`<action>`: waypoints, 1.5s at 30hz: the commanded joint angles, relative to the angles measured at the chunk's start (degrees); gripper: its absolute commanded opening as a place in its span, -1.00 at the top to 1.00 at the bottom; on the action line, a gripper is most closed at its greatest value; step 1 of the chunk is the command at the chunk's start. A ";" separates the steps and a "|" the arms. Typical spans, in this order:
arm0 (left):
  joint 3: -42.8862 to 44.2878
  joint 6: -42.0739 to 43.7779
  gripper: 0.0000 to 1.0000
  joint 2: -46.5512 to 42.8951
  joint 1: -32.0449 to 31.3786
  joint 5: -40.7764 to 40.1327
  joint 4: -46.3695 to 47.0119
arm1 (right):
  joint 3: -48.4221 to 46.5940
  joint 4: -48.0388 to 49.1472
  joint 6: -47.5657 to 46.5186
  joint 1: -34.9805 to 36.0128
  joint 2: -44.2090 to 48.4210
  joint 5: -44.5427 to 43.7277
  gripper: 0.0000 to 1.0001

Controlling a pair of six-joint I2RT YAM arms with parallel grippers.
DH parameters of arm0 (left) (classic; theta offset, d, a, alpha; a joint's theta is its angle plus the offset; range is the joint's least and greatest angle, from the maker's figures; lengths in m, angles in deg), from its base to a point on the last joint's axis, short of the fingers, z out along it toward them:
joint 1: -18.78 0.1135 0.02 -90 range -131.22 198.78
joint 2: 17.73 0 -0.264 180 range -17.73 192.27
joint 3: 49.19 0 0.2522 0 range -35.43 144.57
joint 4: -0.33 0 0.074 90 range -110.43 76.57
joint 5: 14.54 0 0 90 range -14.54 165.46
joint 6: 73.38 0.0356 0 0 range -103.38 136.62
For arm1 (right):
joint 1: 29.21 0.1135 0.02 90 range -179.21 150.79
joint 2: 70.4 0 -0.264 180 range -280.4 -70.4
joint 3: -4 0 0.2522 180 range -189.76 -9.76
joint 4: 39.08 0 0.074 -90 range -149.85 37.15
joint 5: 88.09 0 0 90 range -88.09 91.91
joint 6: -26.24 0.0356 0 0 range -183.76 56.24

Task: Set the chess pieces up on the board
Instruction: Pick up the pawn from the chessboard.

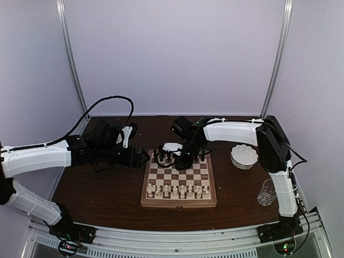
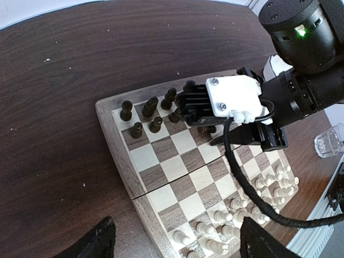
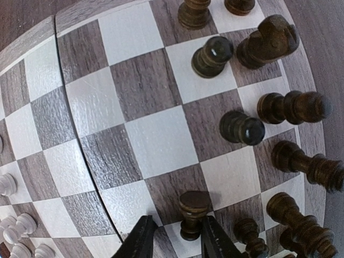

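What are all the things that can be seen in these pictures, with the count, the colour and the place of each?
board: one, light and dark brown checks, middle of the table
dark chess pieces: several, count unclear, dark brown, far rows of the board
white chess pieces: about two rows, cream-white, near side of the board
bowl: one, white, scalloped, right of the board
glass: one, clear, beside the right arm
table: one, dark brown
left gripper: one, black, open, left of the board
right gripper: one, black, closing, over the far rows, with one dark piece between its fingers
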 commanded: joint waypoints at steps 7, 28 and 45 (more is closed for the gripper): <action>-0.71 -0.42 -0.59 0.27 0.29 0.45 2.42 | 1.44 -2.21 0.31 -0.23 0.43 1.11 0.64; -7.90 -13.20 -0.58 4.52 1.50 9.35 17.26 | 5.82 -0.88 -1.50 -0.71 10.54 8.56 0.82; -6.25 -24.99 -0.27 17.09 1.71 26.95 39.43 | 6.87 -1.55 -3.29 0.68 14.82 17.14 0.81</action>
